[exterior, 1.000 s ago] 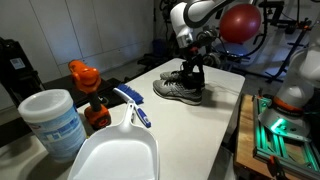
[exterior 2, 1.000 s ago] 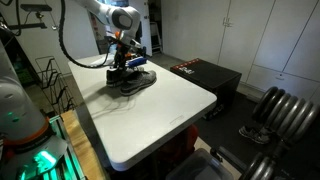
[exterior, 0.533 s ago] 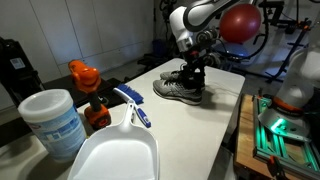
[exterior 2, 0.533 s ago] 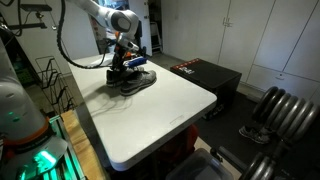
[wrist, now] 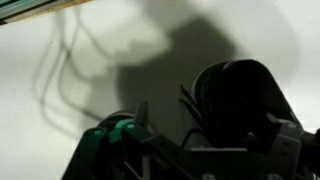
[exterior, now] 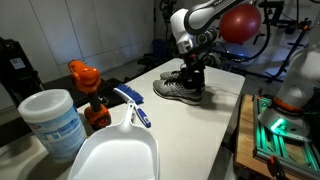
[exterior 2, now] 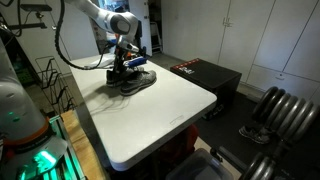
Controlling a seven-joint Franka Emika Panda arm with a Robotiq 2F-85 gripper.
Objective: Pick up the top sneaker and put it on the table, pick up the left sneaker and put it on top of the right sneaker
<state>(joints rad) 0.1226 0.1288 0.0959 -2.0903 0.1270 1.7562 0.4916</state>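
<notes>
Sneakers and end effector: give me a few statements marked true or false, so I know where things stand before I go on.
1. The sneakers sit together on the white table. True.
2. The end effector is down at the sneakers. True.
3. Its jaws are shut. False: they stand open.
4. One sneaker hangs in the air, clear of the table. False: none is lifted; both are in one pile on the table.
5. The sneakers lie right beside the white tub. False: the white tub stands in the foreground of an exterior view, well apart from them.
</notes>
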